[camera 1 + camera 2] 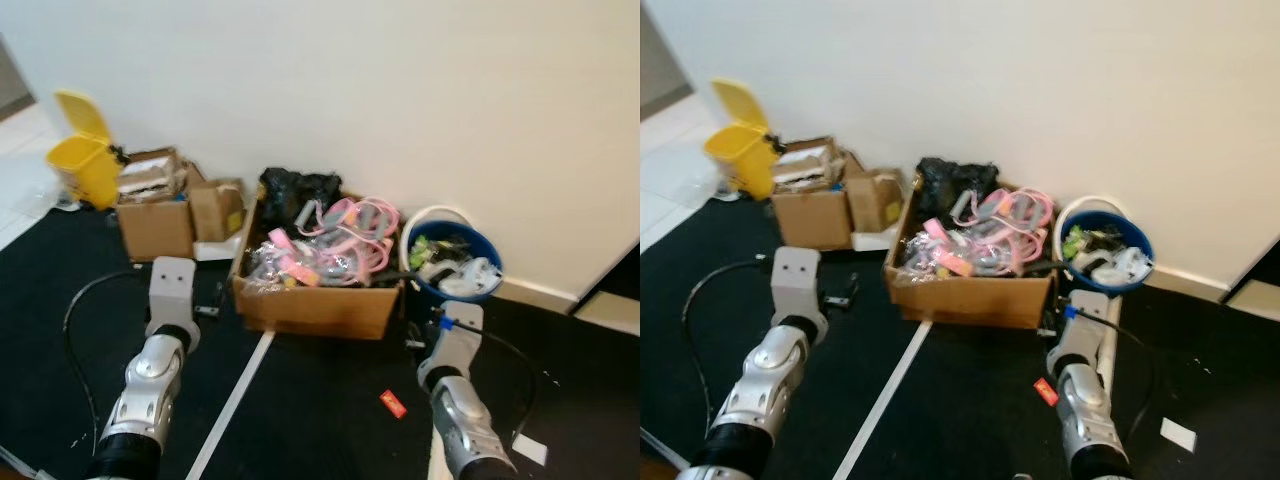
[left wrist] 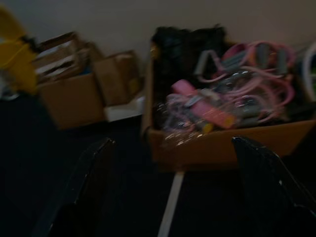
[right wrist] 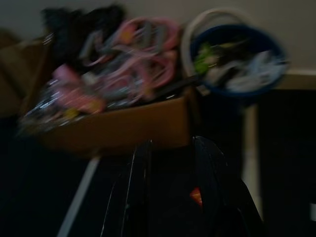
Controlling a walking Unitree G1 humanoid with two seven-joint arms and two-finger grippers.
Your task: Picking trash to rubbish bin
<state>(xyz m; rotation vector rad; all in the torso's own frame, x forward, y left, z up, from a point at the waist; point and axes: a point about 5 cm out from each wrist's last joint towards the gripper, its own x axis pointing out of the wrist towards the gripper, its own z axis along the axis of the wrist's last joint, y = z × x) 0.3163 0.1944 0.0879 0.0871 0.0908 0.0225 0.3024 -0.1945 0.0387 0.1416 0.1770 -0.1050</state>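
Black carpet runs up to a plain white wall, with a white tape line crossing the floor at lower centre. Against the wall, at mid-frame, sits a large cardboard box heaped with pink straps and plastic wrappers. Just right of it stands the blue rubbish bin, already holding trash. A small red wrapper lies on the carpet in the lower right, near the right arm. Two smaller cardboard boxes and a yellow pedal bin occupy the upper left. The left gripper is spread wide and empty. The right gripper has its fingers close together, nothing visibly between them; the blur leaves it unclear whether they meet.
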